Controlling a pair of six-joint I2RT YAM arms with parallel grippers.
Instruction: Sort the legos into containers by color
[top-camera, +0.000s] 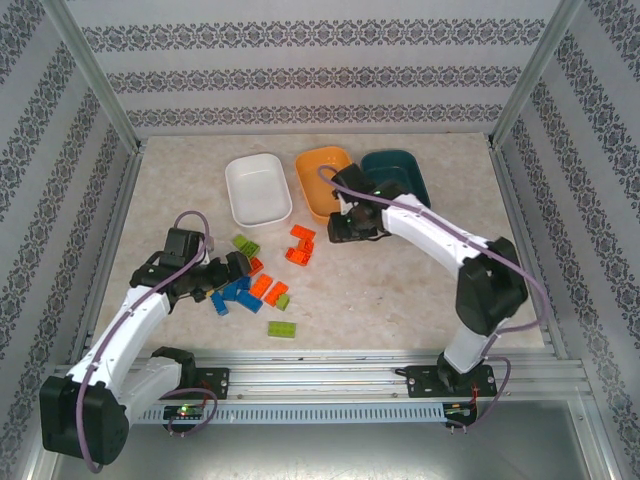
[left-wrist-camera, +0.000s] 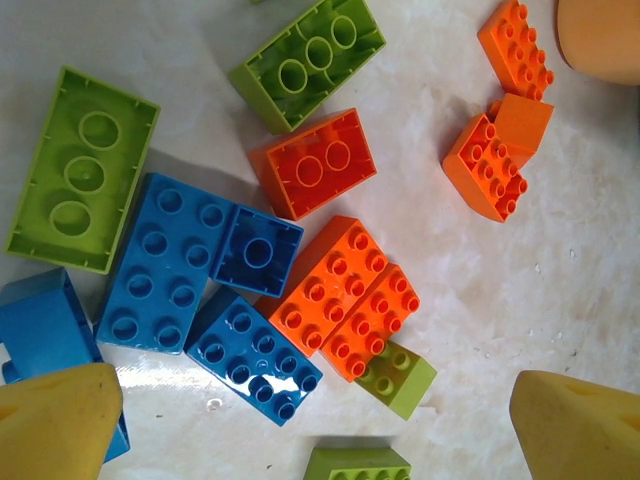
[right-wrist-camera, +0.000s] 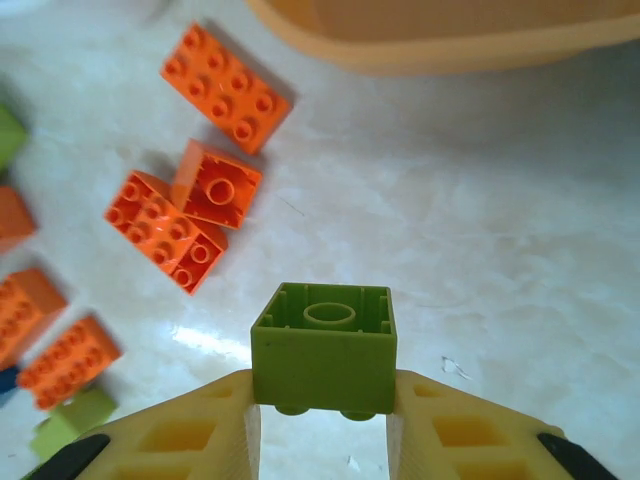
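My right gripper (right-wrist-camera: 322, 400) is shut on a lime green square lego (right-wrist-camera: 322, 350), held hollow side up above the table, just in front of the orange container (right-wrist-camera: 450, 30). From above, that gripper (top-camera: 350, 225) hangs beside the orange container (top-camera: 312, 170), between the white container (top-camera: 258, 190) and the teal one (top-camera: 400, 172). My left gripper (left-wrist-camera: 318, 420) is open over a pile of legos: blue (left-wrist-camera: 160, 265), orange (left-wrist-camera: 335, 275) and green (left-wrist-camera: 82, 170). The top view shows the left gripper (top-camera: 232, 268) at this pile (top-camera: 250, 288).
Three orange legos (top-camera: 300, 245) lie apart between the pile and the right gripper. A green lego (top-camera: 281, 329) lies alone near the front rail, another (top-camera: 245, 243) behind the pile. Patterned walls and metal posts enclose the table.
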